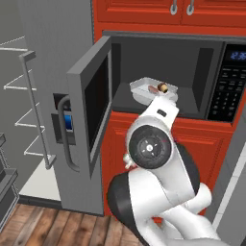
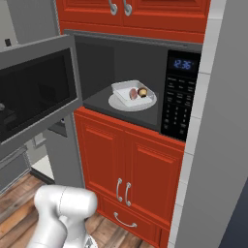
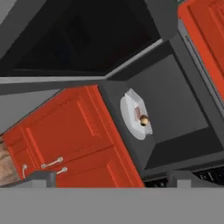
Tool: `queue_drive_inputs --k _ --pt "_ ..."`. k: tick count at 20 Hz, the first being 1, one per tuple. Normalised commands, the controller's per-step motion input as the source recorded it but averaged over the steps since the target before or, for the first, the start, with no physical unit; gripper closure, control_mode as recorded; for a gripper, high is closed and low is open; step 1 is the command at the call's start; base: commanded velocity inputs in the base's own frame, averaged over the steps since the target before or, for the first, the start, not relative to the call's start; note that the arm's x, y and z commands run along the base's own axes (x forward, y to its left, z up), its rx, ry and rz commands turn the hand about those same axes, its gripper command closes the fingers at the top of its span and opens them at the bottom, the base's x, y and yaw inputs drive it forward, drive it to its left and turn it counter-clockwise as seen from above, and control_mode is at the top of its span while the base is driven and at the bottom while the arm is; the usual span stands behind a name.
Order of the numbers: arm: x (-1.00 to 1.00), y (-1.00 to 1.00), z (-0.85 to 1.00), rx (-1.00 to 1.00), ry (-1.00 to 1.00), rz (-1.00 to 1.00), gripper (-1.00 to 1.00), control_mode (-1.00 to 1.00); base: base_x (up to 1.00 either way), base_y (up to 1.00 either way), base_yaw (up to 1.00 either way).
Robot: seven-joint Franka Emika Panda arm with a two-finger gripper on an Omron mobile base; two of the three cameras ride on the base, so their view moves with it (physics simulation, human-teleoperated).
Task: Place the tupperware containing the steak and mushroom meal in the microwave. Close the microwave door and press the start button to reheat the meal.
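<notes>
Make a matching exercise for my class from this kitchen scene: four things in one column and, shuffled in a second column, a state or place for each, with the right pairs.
Column 1
1. tupperware
2. microwave door
3. mushroom
4. keypad panel

Column 2
A. swung open to the left
B. at the microwave's right side
C. on the round plate in the cavity
D. in the tray beside the steak

Pairs: 1-C, 2-A, 3-D, 4-B

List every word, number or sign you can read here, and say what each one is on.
"12:36", roughly, in blue digits: display at the top of the microwave keypad panel; blurred, so the digits are uncertain.
Keypad buttons: pale markings, too small to read.
Nothing else carries text.
</notes>
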Motion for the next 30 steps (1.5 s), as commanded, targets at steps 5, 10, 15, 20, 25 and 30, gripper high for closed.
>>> queue_drive_inputs --k 5,10,15,20,25,30 --pt "-0.08 0.93 0.0 -0.31 -0.03 0.0 -1.0 -1.0 0.0 0.0 0.0" --pt "-0.01 0.98 0.0 -0.31 -0.03 0.0 -1.0 -1.0 0.0 0.0 0.0" --pt "0.0 0.92 0.0 -0.27 -0.02 0.0 -1.0 -1.0 0.0 0.0 0.0" --pt "0.02 0.76 0.0 -0.21 0.0 0.0 -1.0 -1.0 0.0 0.0 0.0" --pt "0.19 0.6 0.0 -0.13 0.03 -0.01 -1.0 -1.0 0.0 0.0 0.0" --pt "0.35 0.51 -0.1 -0.1 0.04 -0.02 -1.0 -1.0 0.0 0.0 0.0"
